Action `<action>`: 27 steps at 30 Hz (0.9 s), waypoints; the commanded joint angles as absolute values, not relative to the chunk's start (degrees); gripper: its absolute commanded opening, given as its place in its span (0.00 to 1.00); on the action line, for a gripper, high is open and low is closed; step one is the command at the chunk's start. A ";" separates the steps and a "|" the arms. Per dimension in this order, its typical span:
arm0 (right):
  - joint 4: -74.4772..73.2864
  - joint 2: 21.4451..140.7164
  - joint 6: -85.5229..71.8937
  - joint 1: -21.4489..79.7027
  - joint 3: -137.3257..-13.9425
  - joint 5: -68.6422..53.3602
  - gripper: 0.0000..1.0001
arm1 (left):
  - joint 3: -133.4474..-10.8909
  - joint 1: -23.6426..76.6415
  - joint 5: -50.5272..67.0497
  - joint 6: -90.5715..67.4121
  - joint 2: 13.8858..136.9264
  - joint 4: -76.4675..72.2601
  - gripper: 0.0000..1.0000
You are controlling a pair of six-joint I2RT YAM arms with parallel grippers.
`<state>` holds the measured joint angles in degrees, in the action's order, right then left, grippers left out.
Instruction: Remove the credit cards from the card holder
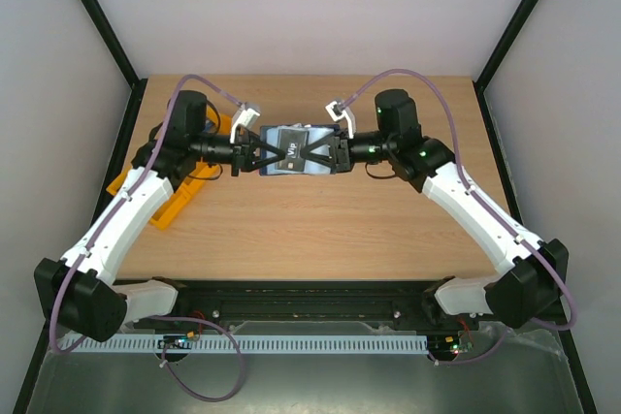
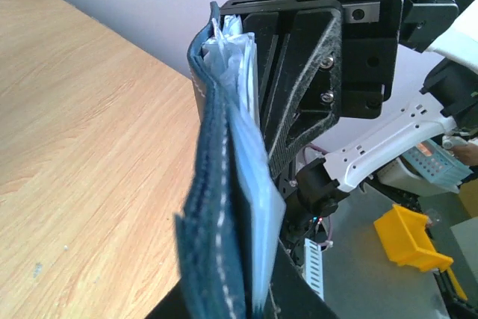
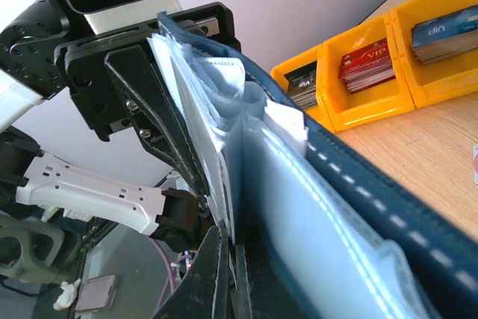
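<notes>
- Left end effector point(image 1: 264, 154) and right end effector point(image 1: 325, 154) both pinch the card holder point(image 1: 301, 135) at its 9 and 3 o'clock edges.
- VIP card point(image 1: 291, 168) is in its pocket; nothing is out yet.

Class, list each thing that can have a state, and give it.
left gripper: shut on card holder
right gripper: shut on card holder
card holder: open, held off the table
VIP card: in the card holder
orange tray: cards in three compartments
</notes>
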<state>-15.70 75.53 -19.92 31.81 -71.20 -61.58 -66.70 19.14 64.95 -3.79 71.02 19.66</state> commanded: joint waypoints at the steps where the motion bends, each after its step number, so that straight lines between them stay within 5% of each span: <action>1: -13.53 73.28 -18.61 32.43 -72.74 -59.80 0.05 | -66.44 19.43 66.76 -5.45 70.02 17.32 0.02; 8: -18.55 72.51 -15.10 31.64 -72.82 -55.07 0.27 | -66.44 18.29 67.44 -5.21 68.62 16.76 0.02; 27: -14.72 72.07 -15.88 31.73 -70.71 -51.58 0.22 | -66.68 18.58 70.89 -6.43 68.47 13.71 0.02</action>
